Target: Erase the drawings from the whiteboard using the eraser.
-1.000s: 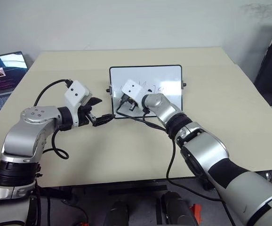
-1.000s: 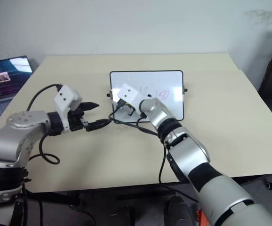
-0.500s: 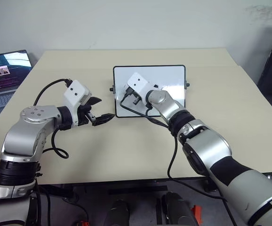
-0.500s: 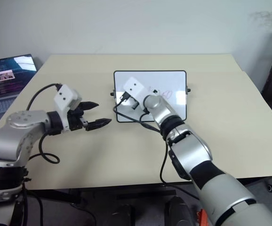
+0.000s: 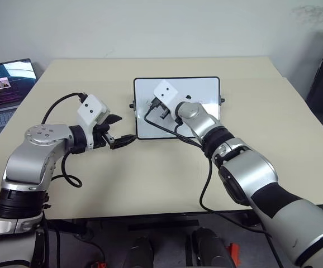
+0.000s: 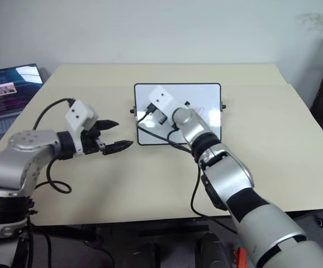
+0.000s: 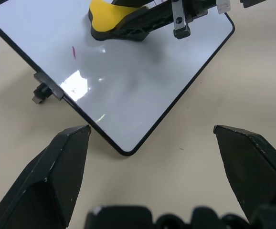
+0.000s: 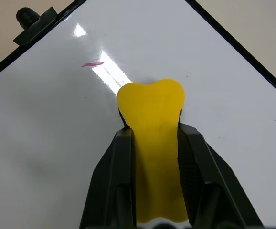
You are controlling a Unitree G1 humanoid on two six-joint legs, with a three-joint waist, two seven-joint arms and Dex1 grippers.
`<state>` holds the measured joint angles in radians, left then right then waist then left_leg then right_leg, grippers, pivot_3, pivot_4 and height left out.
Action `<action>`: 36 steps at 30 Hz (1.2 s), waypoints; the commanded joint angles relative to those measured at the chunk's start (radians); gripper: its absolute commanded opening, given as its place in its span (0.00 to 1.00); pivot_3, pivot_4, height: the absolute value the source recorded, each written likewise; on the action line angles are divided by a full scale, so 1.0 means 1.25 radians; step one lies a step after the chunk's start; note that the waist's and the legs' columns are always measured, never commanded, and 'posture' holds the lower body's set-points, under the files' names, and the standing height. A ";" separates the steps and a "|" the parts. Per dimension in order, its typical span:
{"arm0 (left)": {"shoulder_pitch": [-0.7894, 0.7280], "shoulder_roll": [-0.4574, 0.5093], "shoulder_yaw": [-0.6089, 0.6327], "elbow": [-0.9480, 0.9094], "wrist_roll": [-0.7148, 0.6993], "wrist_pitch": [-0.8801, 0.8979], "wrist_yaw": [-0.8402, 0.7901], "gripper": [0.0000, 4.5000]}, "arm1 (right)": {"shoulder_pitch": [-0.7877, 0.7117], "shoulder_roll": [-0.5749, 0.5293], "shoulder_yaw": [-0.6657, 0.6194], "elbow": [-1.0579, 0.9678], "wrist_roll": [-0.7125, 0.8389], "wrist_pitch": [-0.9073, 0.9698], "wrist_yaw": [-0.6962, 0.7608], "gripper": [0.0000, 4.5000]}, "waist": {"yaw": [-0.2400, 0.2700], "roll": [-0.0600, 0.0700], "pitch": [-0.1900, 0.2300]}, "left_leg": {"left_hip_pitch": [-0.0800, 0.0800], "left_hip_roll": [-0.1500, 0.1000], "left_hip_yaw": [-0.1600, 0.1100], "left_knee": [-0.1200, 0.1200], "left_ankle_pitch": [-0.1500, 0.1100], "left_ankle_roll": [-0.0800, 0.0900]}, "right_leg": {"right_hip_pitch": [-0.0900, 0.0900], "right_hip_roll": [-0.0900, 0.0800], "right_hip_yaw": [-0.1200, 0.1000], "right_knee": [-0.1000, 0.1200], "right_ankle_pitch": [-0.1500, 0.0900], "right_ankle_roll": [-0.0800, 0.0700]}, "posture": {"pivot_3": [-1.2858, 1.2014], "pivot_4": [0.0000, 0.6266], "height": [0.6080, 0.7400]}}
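My right pincer (image 8: 153, 143) is clamped on the yellow eraser (image 8: 151, 107), pressing its end flat against the whiteboard (image 7: 128, 86) on the table (image 5: 150, 178) to rub off the last reddish marks (image 8: 92, 64). My left pincer (image 7: 152, 138) hovers spread apart near the board's corner.

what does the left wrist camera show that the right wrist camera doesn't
In the left wrist view alone: the left gripper, open, its black fingers spread over bare tan table short of the near corner of the whiteboard, and the right gripper seen from the side.

In the right wrist view alone: the right gripper from behind, its fingers clamped on both sides of the eraser.

In both: the yellow eraser pressed on the glossy white board, one small reddish mark left beside it, and a black side knob.
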<state>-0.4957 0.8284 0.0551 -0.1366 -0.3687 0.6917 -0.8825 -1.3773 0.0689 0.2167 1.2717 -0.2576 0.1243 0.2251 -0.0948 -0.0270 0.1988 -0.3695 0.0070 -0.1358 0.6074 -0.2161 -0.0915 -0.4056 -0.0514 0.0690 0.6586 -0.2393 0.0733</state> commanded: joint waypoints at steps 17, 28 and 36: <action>0.022 0.021 0.042 -0.053 -0.011 0.014 0.023 1.00 | -0.074 0.079 0.007 0.028 -0.017 -0.020 -0.003 0.19 | -0.029 0.000 0.000 | -0.011 0.003 0.000 -0.011 0.000 0.000 | -0.014 0.002 -0.001 -0.001 0.001 0.001 | 0.52 0.24 1.00; 0.046 0.033 0.053 -0.070 -0.015 0.027 0.031 1.00 | -0.102 0.121 -0.002 0.018 -0.015 -0.040 0.010 0.19 | -0.033 0.000 0.001 | -0.011 0.003 0.000 -0.011 0.000 0.000 | -0.014 0.002 -0.001 -0.001 0.001 0.001 | 0.52 0.24 1.00; 0.058 0.034 0.062 -0.087 -0.022 0.036 0.041 1.00 | -0.093 0.140 0.015 0.021 -0.033 -0.048 0.008 0.19 | -0.033 0.000 0.001 | -0.011 0.003 0.000 -0.011 -0.001 -0.001 | -0.014 0.002 -0.001 -0.001 0.001 0.000 | 0.52 0.24 1.00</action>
<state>-0.4232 0.8535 0.0895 -0.2036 -0.3873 0.7367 -0.8378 -1.4543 0.1700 0.2299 1.3095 -0.2933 0.0828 0.2390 -0.1361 -0.0269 0.1998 -0.3831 0.0106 -0.1358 0.5935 -0.2171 -0.0927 -0.4236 -0.0485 0.0675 0.6571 -0.2385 0.0738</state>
